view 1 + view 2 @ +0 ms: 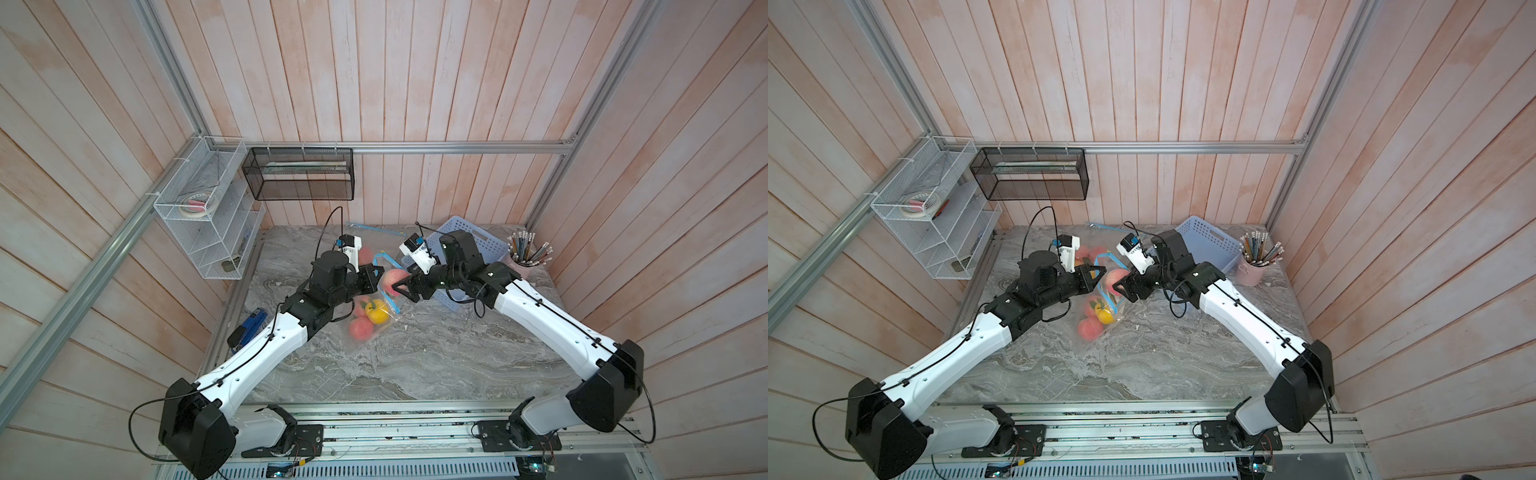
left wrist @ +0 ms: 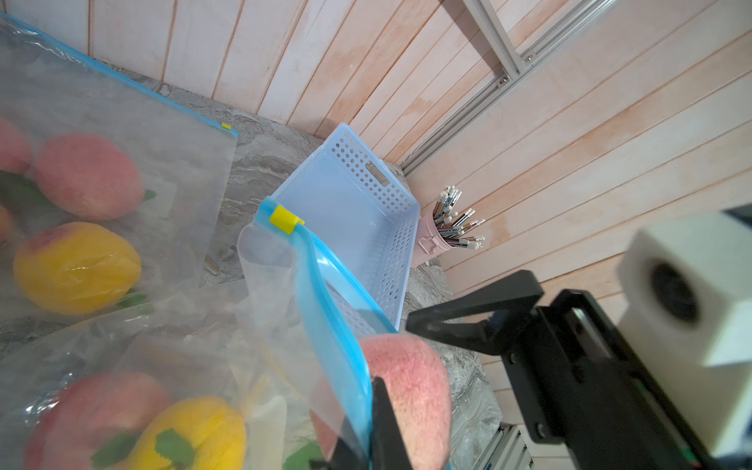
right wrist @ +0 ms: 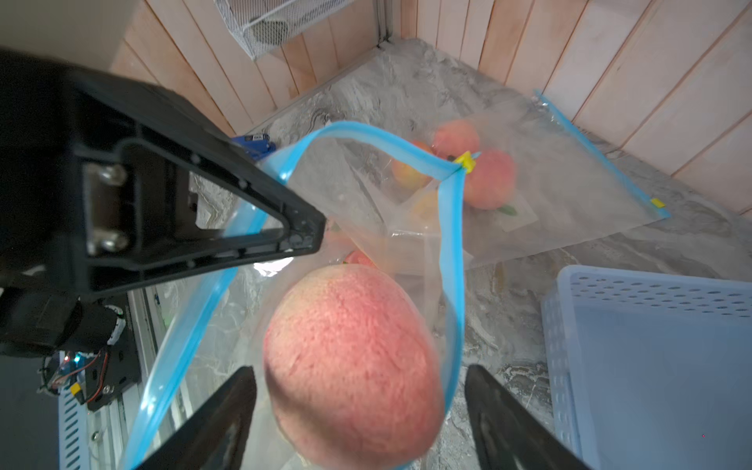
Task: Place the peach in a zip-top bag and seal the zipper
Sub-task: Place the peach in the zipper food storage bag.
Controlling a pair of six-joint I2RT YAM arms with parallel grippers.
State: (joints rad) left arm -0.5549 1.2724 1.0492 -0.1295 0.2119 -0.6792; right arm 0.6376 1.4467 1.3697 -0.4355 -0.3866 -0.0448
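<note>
A pink-red peach [image 3: 350, 366] sits in the mouth of a clear zip-top bag [image 1: 376, 328], between the spread jaws of my right gripper [image 3: 360, 368]. That gripper is open, with a gap on each side of the peach, which looks blurred. My left gripper [image 2: 368, 443] is shut on the bag's blue zipper rim [image 2: 325, 325] and holds it up beside the peach [image 2: 407, 390]. The yellow slider [image 3: 466, 162] sits at the rim's far end. Both top views show the peach [image 1: 395, 279] [image 1: 1117, 279] between the two grippers. Lower in the bag lie peaches and a yellow fruit [image 1: 376, 313].
A second zip-top bag [image 3: 569, 191] holding fruit lies flat near the back wall. A blue perforated basket [image 1: 469, 241] stands behind my right arm, with a pink cup of pencils [image 1: 523, 262] beside it. A blue stapler [image 1: 249, 326] lies at the table's left edge under a white wire shelf [image 1: 208, 216].
</note>
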